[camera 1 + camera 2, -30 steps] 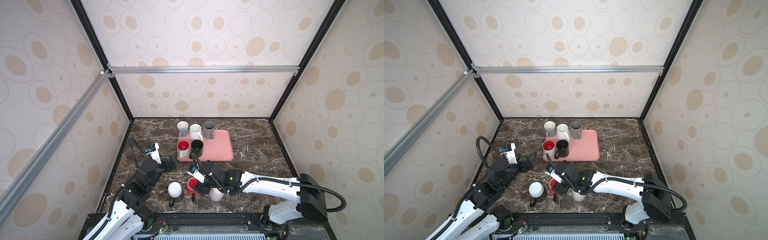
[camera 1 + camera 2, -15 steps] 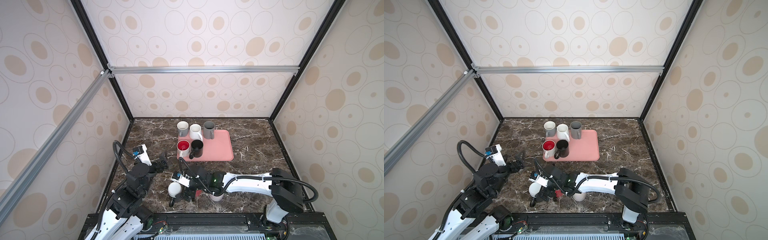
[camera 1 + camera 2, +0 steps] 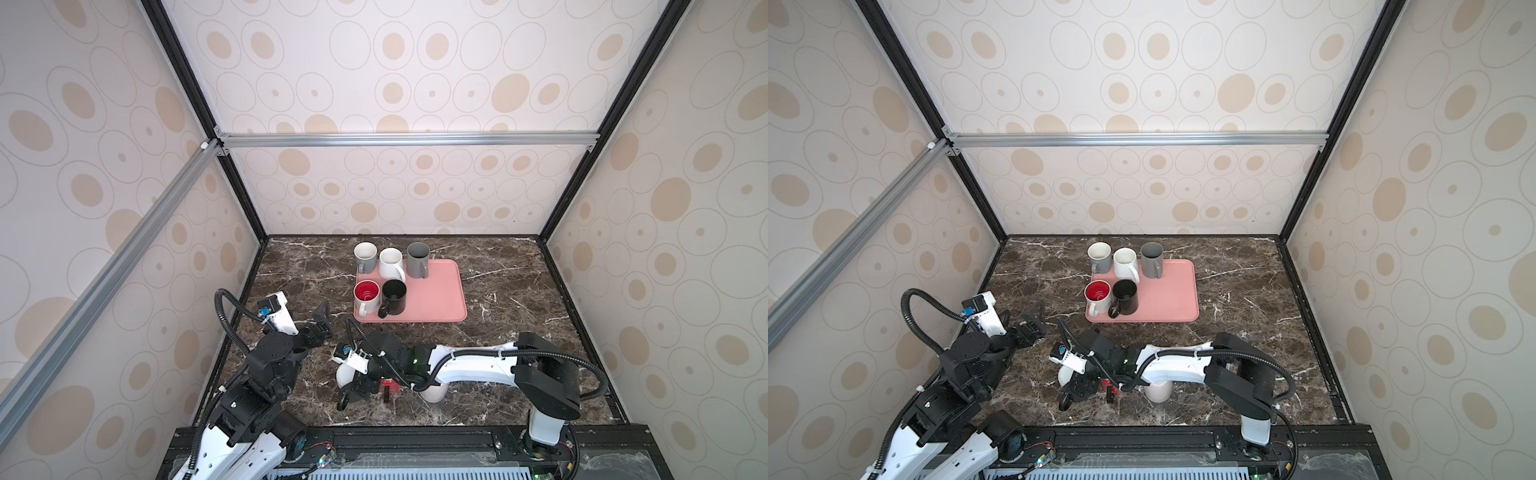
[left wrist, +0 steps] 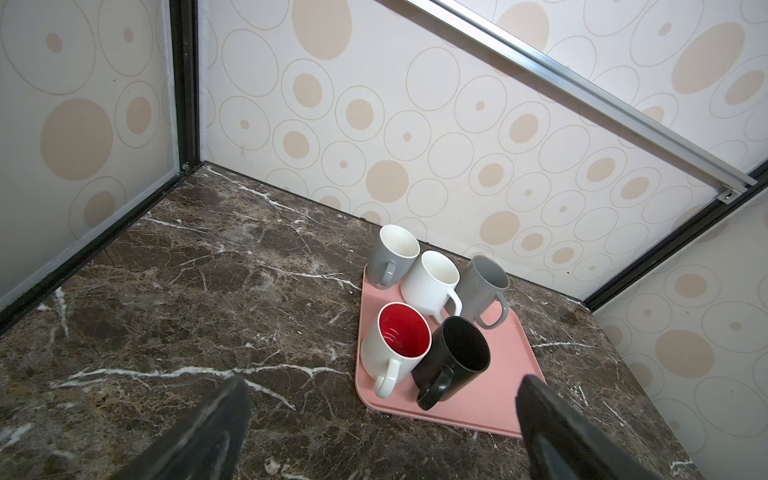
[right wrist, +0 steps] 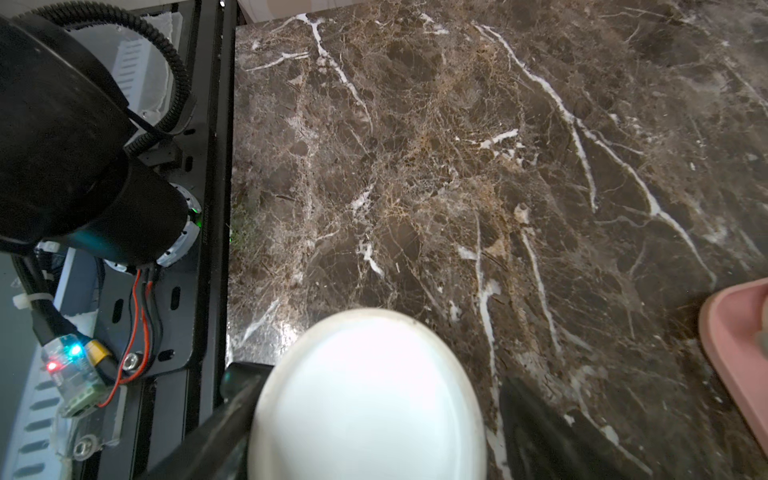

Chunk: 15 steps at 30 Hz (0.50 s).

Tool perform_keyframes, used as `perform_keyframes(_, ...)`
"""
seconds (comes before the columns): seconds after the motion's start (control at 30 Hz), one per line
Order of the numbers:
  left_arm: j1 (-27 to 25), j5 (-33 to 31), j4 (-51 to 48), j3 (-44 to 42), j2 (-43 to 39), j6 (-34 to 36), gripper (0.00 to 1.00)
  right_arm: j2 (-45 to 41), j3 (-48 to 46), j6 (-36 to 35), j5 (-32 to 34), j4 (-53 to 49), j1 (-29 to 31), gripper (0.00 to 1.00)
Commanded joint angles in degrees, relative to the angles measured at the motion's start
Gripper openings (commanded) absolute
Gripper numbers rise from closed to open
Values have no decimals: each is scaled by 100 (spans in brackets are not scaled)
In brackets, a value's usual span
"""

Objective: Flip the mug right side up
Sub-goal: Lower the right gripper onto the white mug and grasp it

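**A:** Where is the mug?

**B:** Low and a little left of centre in both top views. The white mug (image 3: 343,373) stands bottom-up on the marble table (image 3: 511,299), half hidden under the right arm.

**A:** Has the claw got it?

**B:** The right gripper (image 5: 374,382) straddles it. In the right wrist view one finger (image 5: 216,422) lies against the mug's side. A sliver of marble shows between the mug and the other finger, so the claw is released, not clamped.

**A:** Anything beside it?

**B:** Just to its right are a red mug (image 3: 388,384) and a pale mug (image 3: 436,392), both partly covered by the arm.

**A:** And the other claw?

**B:** The left gripper (image 3: 320,326) hangs higher and to the left, apart from every mug. Its jaws are spread wide and hold nothing.

**A:** Farther up?

**B:** A pink tray (image 3: 440,303) sits above centre with upright mugs. A red-lined mug (image 3: 367,293) and a black mug (image 3: 394,297) are in the lower row. Above them are a grey one, a white one and another grey one.
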Motion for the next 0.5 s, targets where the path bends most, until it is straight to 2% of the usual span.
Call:
perform_keyframes(0.0,22,-75,15,37,-3,-20,99,148,117,2,440,-57,2,84)
perform_keyframes(0.1,23,-33,15,41,-4,-3,99,131,46,44,798,-206,-29,80)
perform_keyframes(0.47,25,187,189,-71,190,25,99,-336,-560,412,1511,-249,-377,78)
